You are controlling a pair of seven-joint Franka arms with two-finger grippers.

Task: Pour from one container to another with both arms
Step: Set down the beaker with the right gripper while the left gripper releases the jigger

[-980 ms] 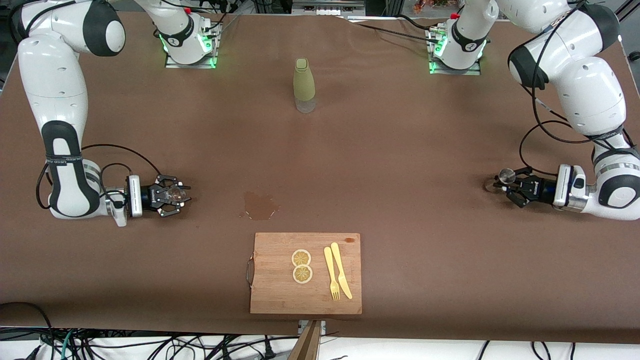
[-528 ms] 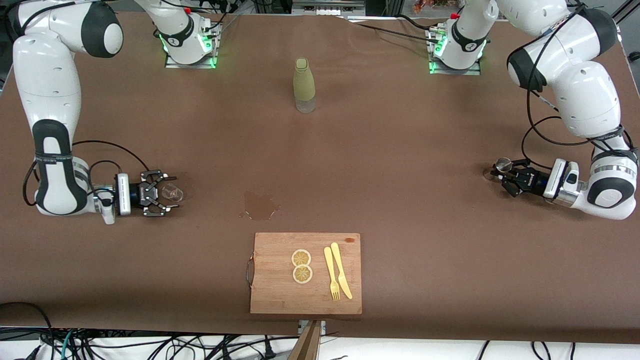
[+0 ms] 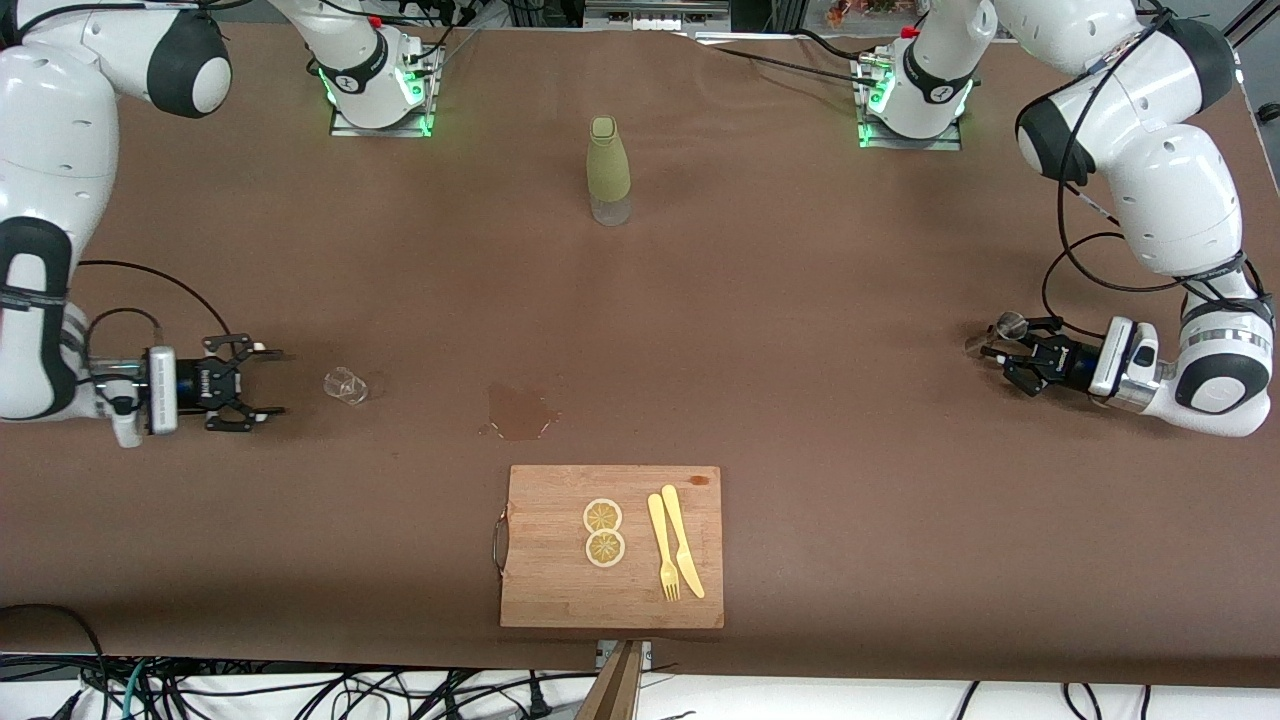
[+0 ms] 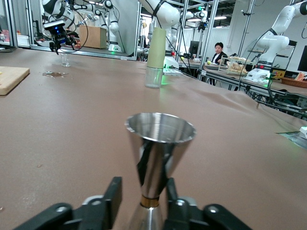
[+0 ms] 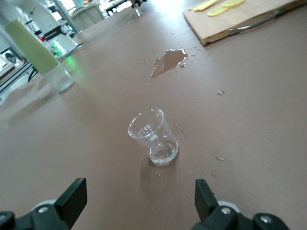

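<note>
A small clear glass beaker (image 3: 346, 386) (image 5: 153, 136) stands upright on the brown table toward the right arm's end. My right gripper (image 3: 272, 381) (image 5: 139, 201) is low over the table beside it, open wide and a short way off, with nothing between its fingers. Toward the left arm's end a steel jigger (image 3: 1008, 328) (image 4: 160, 143) stands upright on the table. My left gripper (image 3: 1003, 355) (image 4: 142, 196) is around its narrow waist, open, with a gap showing at one finger (image 4: 112, 194).
A bottle in a green sleeve (image 3: 608, 170) (image 4: 156, 57) (image 5: 41, 55) stands mid-table near the bases. A puddle (image 3: 520, 412) (image 5: 168, 61) lies between the beaker and the wooden cutting board (image 3: 540, 590), which carries lemon slices (image 3: 603, 532), a fork and a knife.
The right gripper let go of the beaker and drew back toward the right arm's end. The left gripper shifted slightly toward the bases with the jigger, which now stands between its opened fingers.
</note>
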